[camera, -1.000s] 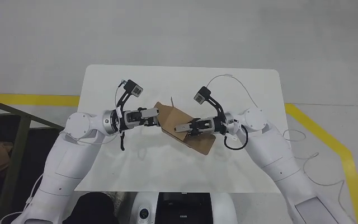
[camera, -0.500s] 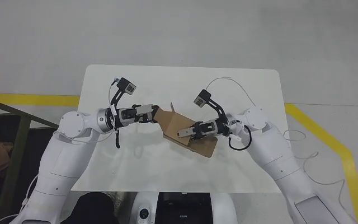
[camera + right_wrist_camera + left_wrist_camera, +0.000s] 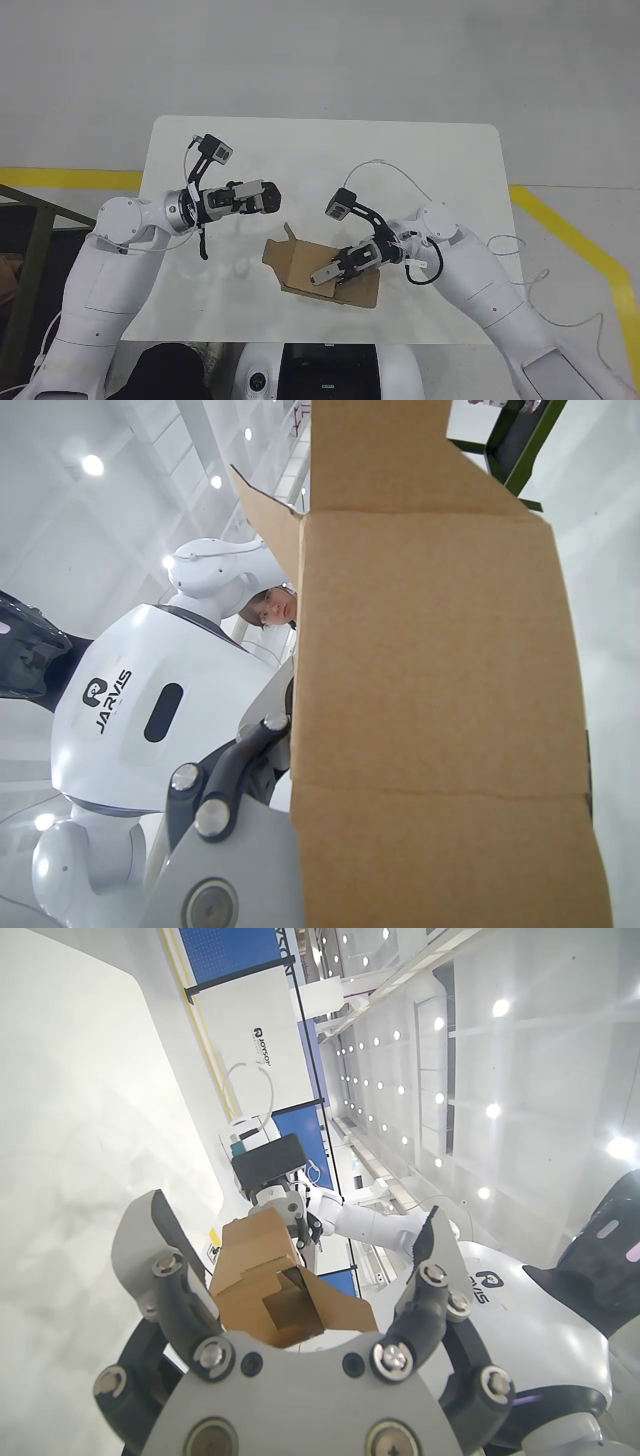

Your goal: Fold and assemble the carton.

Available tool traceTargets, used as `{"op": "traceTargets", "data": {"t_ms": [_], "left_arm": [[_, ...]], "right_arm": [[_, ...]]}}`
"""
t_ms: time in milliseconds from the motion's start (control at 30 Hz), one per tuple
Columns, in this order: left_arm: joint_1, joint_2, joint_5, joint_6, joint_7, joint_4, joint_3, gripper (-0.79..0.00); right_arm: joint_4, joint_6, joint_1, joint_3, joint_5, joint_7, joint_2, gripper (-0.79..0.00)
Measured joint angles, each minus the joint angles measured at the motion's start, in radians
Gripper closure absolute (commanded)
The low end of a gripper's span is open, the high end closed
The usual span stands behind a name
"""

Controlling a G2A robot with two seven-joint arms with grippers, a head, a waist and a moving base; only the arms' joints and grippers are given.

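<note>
My right tool (image 3: 328, 272) is clamped on one wall of the carton (image 3: 296, 260), which is partly folded near the desk's (image 3: 440, 160) 6 o'clock edge. It is held up off the desk. My left tool (image 3: 266, 197) hangs with its fingers spread and holding nothing, at the carton's 11 o'clock and apart from it.

Left arm (image 3: 150, 215) hovers with jaws spread wide; right arm (image 3: 455, 245) bends inward, jaws clamped.
</note>
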Motion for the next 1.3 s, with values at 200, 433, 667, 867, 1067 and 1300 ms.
{"op": "traceTargets", "data": {"t_ms": [200, 433, 667, 867, 1067, 1300], "left_arm": [[-0.026, -0.008, -0.008, -0.013, 0.002, 0.015, 0.047, -0.785], [-0.045, -0.013, -0.043, -0.017, -0.014, 0.026, 0.072, -0.785], [-0.041, -0.018, -0.088, -0.016, -0.011, 0.020, 0.085, -0.785], [-0.020, -0.017, -0.089, -0.002, -0.015, 0.012, 0.076, -0.785], [-0.002, -0.016, -0.097, 0.005, -0.011, -0.002, 0.069, -0.785], [0.005, -0.015, -0.099, 0.013, -0.012, -0.017, 0.053, -0.785]], "right_arm": [[-0.002, -0.006, 0.027, -0.065, 0.047, 0.000, -0.001, 0.000], [0.003, -0.006, 0.049, -0.106, 0.066, 0.000, 0.004, 0.000], [0.059, -0.007, 0.058, -0.089, 0.054, -0.001, 0.002, 0.000], [0.091, -0.023, 0.046, -0.054, 0.053, -0.016, 0.003, 0.000], [0.082, -0.022, 0.041, -0.036, 0.043, -0.016, 0.001, 0.000], [0.080, -0.027, 0.045, -0.026, 0.022, -0.021, -0.004, 0.000]]}}
